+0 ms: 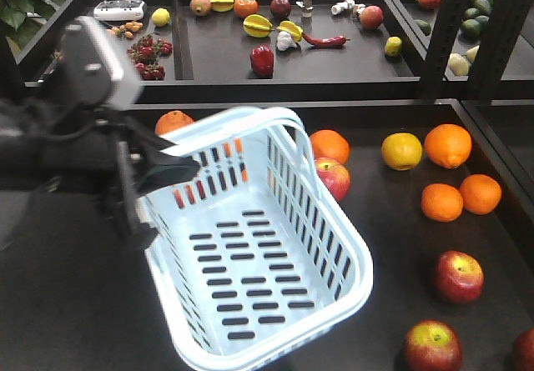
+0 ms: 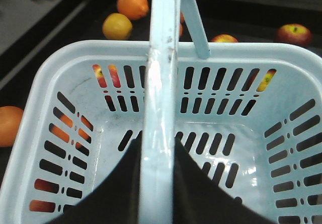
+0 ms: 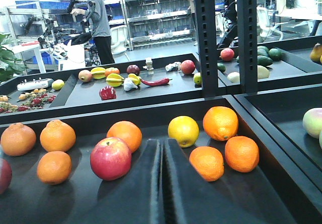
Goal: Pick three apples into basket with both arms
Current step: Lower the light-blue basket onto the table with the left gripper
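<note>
Evidently the left gripper (image 2: pixel 158 151) is clamped on the handle (image 2: pixel 160 98) so the basket (image 1: pixel 355 250) hangs tilted, mouth open (nothing inside), beside the apples (image 1: pixel 457 276) on the dark shelf (image 1: pixel 392 238). Right gripper (image 3: pixel 162 146): jaws pressed together, holding nothing, tips near the nearest apple (image 3: pixel 110 158).

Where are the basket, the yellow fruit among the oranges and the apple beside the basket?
basket (image 1: pixel 360 254): front view, on its right rim.
yellow fruit (image 1: pixel 401 151): front view, on its middle.
apple (image 1: pixel 335 177): front view, on its visible red side.
</note>
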You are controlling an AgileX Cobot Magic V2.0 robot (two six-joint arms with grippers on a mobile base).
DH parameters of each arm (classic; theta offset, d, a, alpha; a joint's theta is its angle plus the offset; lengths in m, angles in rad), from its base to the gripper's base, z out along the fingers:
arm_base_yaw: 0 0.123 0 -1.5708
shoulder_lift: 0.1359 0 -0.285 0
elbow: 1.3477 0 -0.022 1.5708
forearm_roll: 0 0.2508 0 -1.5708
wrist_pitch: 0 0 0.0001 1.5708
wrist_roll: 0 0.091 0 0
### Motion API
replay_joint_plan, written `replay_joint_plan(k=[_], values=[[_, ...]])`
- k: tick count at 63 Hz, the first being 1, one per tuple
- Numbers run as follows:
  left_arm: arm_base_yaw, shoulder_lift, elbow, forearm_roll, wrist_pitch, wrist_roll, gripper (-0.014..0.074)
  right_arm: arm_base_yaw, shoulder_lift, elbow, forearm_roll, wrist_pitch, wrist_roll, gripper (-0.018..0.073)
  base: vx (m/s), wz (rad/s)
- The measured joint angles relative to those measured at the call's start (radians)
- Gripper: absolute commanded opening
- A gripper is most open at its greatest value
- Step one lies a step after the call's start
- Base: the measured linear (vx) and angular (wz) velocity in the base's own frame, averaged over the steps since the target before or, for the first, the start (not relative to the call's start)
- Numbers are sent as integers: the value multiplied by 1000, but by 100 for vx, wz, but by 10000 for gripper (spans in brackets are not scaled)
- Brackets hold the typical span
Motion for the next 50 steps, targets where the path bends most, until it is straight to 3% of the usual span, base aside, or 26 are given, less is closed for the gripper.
replay_joint_plan(k=[25, 50], values=[[-1, 383, -260, 7, 152, 152, -6, 0, 0, 0, 0, 0, 0, -5, 0, 0], [-1, 483, -298, -3, 148, 235, -6, 0, 0, 0, 0, 0, 0, -5, 0, 0]])
